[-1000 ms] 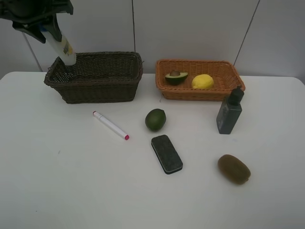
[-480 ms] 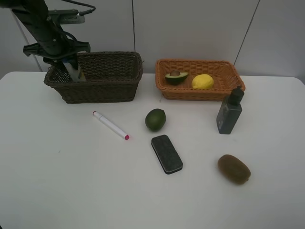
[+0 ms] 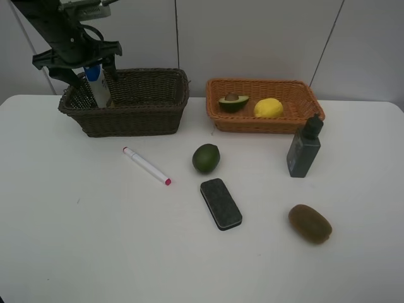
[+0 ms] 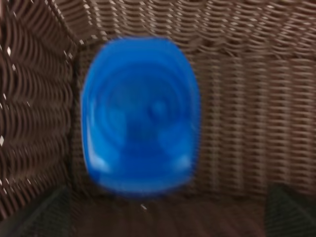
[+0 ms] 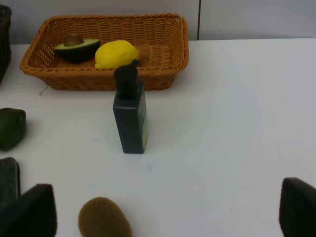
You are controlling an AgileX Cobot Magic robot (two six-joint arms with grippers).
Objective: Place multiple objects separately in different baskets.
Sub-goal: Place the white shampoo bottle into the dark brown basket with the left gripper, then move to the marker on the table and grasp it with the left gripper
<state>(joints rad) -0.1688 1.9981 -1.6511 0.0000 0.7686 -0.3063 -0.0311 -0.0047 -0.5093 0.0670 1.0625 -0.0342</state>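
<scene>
Upper left of the high view: left gripper (image 3: 96, 77) spread wide over the left end of the dark brown basket (image 3: 145, 120), one finger on either side of the blue-capped white bottle (image 3: 99, 90). Bottle inside that basket, nearly upright, cap above the rim. From the left wrist, only a blurred blue cap against the weave, dark fingertips (image 4: 44, 212) far apart on either side; seemingly clear of the bottle, though too blurred to be sure.

Right gripper (image 5: 164, 210) likewise wide apart, nothing between the pads.

Upper right: orange-tan basket (image 3: 297, 123) with halved avocado (image 3: 233, 101) and yellow lemon (image 3: 268, 108) side by side.

Across the middle of the table (image 3: 76, 240): white pink-tipped marker (image 3: 146, 166), green lime (image 3: 206, 158), black eraser block (image 3: 221, 203). Right of centre: dark grey bottle (image 3: 303, 151), upright. Lower right: brown kiwi (image 3: 310, 223).
</scene>
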